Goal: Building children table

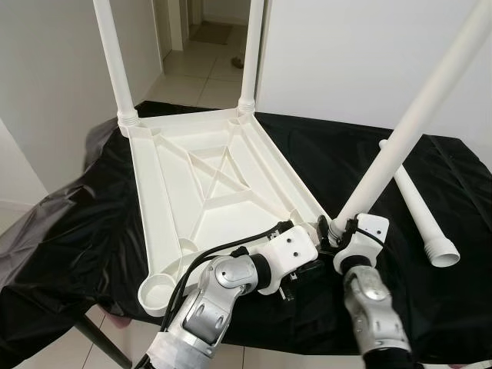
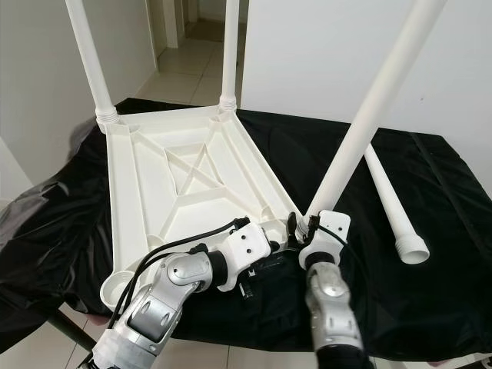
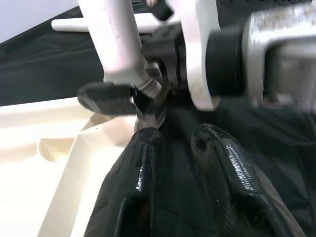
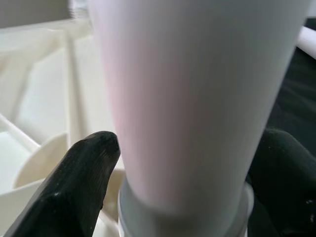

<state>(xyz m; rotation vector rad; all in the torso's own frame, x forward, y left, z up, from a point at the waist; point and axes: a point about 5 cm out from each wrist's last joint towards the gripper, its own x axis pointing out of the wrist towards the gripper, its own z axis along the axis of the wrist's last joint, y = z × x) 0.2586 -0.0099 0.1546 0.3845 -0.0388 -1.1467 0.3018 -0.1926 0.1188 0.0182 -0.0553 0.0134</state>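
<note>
The white table top (image 1: 223, 177) lies upside down on a black sheet. Two white legs (image 1: 114, 54) (image 1: 254, 46) stand upright in its far corners. A third leg (image 1: 407, 131) leans to the right, its lower end at the near right corner socket. My right gripper (image 1: 338, 231) is shut on that end, with a finger (image 4: 84, 173) on either side of the tube. My left gripper (image 3: 177, 136) sits low, right beside it at the same corner, its fingers (image 3: 143, 168) slightly open over the sheet with nothing between them. The near left socket (image 1: 157, 292) is empty.
A fourth white leg (image 1: 419, 211) lies loose on the black sheet (image 1: 69, 231) to the right of the table top. White walls stand behind, and a tiled hallway (image 1: 200, 61) opens at the far left. The sheet's front edge is close to me.
</note>
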